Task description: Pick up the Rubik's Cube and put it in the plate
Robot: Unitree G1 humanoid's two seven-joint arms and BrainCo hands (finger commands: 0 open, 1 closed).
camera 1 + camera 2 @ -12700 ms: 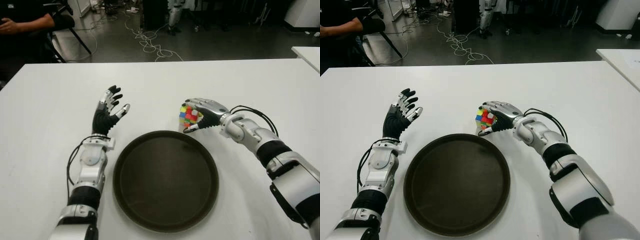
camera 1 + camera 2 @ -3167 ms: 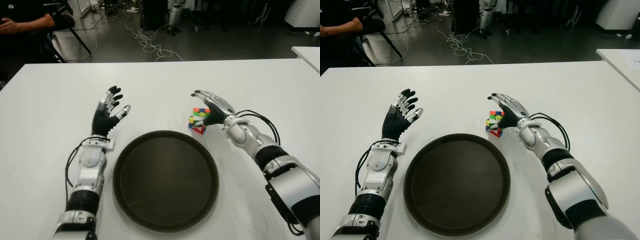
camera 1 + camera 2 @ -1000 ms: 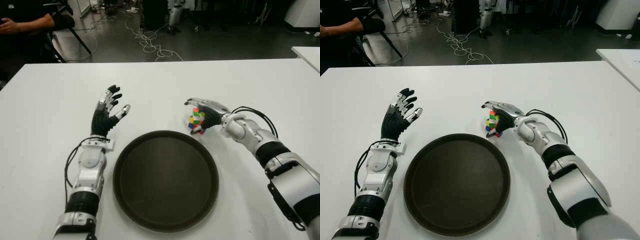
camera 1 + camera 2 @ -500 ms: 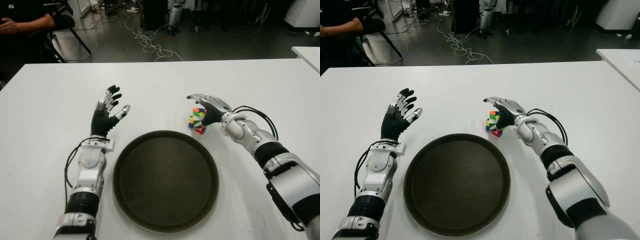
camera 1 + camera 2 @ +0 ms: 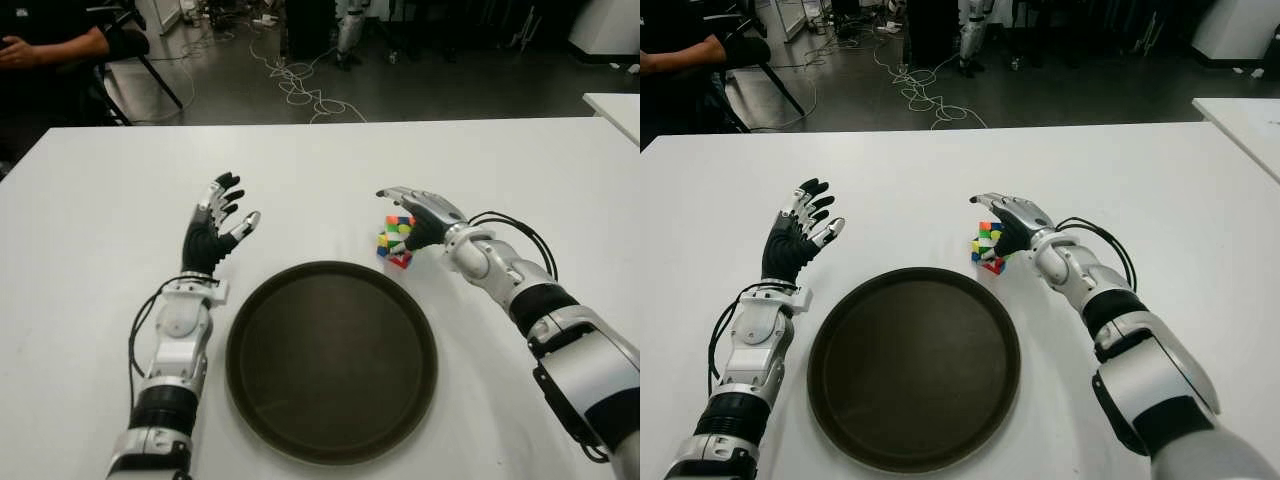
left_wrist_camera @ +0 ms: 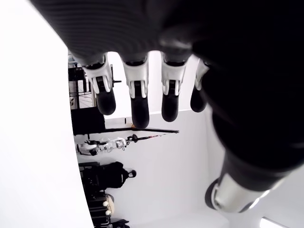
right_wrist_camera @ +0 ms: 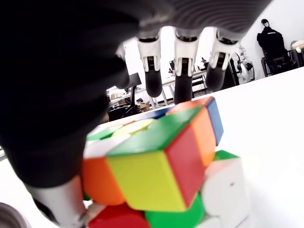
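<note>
The Rubik's Cube [image 5: 397,242], its layers twisted out of line, sits on the white table [image 5: 100,200] just past the upper right rim of the round dark plate [image 5: 330,360]. My right hand [image 5: 408,214] hovers over and beside the cube, fingers stretched out above its top. In the right wrist view the cube [image 7: 161,166] fills the palm side, the fingertips [image 7: 183,90] pointing past it and not closed on it. My left hand [image 5: 215,225] shows raised left of the plate, fingers spread, holding nothing.
A seated person [image 5: 50,45] is at the far left beyond the table. Cables [image 5: 300,85] lie on the floor behind. The corner of another white table [image 5: 615,105] shows at the right.
A second ago my right hand's fingers were wide open beside the cube; now they have closed slightly. The cube stays on the table. The left hand has not moved.
</note>
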